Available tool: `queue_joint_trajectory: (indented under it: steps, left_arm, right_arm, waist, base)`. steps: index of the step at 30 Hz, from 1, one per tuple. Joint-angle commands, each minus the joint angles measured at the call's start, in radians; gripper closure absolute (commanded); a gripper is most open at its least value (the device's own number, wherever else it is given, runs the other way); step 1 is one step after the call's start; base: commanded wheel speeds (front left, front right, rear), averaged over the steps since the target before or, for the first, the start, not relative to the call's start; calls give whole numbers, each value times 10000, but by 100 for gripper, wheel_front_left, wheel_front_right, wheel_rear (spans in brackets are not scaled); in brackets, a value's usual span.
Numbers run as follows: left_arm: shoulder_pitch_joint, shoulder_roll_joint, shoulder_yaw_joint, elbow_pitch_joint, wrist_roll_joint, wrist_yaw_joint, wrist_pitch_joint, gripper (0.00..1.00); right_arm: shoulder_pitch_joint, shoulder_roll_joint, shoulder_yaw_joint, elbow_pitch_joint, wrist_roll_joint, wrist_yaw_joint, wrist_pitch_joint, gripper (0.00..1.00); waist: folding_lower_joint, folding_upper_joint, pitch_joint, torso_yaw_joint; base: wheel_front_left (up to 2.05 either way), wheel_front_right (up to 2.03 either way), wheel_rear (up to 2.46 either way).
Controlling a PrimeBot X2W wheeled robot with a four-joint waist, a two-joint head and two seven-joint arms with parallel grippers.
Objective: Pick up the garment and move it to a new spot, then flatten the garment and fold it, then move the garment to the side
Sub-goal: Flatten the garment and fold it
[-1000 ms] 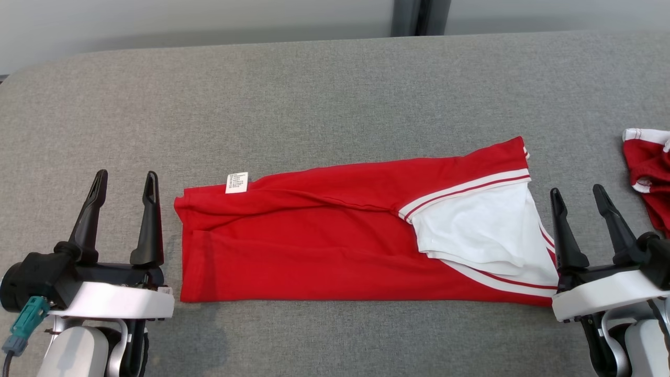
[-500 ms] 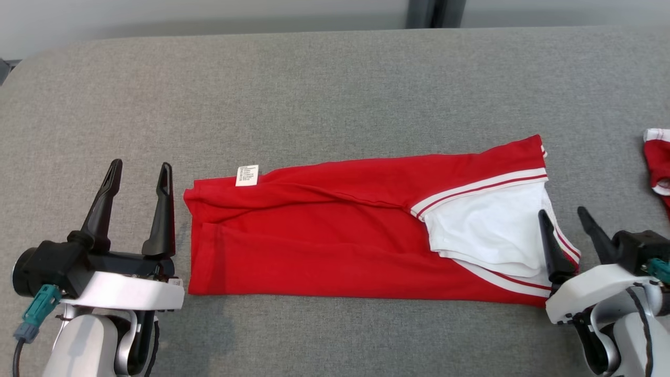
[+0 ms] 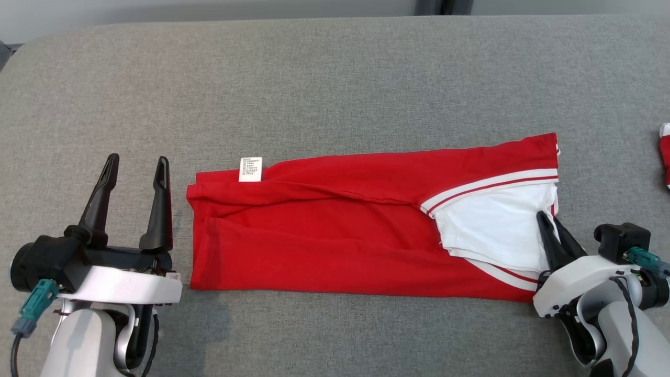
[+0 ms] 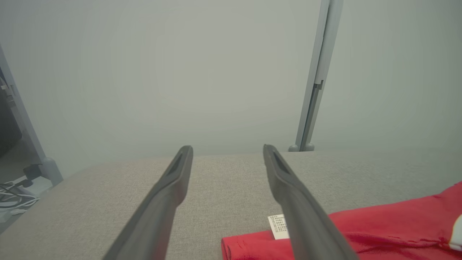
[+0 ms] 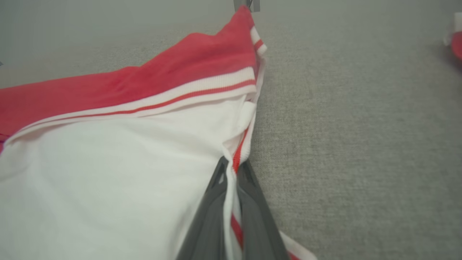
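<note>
I see the red garment [image 3: 335, 235] folded into a long strip on the grey table [image 3: 335, 78], running left to right in front of me. A white tag [image 3: 250, 169] sticks out at its far left corner. At the right end the white inside [image 3: 497, 225] is turned up, bordered by white trim [image 3: 492, 184] with a red stripe.

My right claw [image 3: 547, 217] is on the garment's right end. Its fingers are pressed together, pinching the striped edge where the white fabric meets it. The right wrist view confirms this: the trim runs down between the two fingers and the cloth puckers at the tips. The rest of the garment lies flat on the table.

My left claw [image 3: 138, 157] is spread wide and holds nothing. It sits just beside the garment's left edge without touching it, fingers pointing away from me. In the left wrist view the tag sits right by the inner finger [image 4: 303, 209].

A second red-and-white cloth [image 3: 665, 157] lies at the far right of the table, well apart from the garment.
</note>
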Motion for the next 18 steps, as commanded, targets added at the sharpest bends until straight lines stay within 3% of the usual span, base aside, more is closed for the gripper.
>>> queue_joint_trajectory:
  steps: [1,13,18]
  left_arm:
    - [-197,-3,99,-15,78,-51,0,0]
    - [-236,-143,420,60,296,-238,0,0]
    - [-189,-184,535,55,392,-309,0,0]
  right_arm:
    - [177,-75,130,348,139,-38,71,100]
    - [109,-1361,-760,388,864,-48,-517,100]
    - [-53,-1574,-967,162,880,-45,-546,100]
  waist:
    - [0,0,35,-42]
    - [0,0,9,-290]
    - [0,0,-50,-417]
  base:
    - [0,0,0]
    - [0,0,0]
    - [0,0,0]
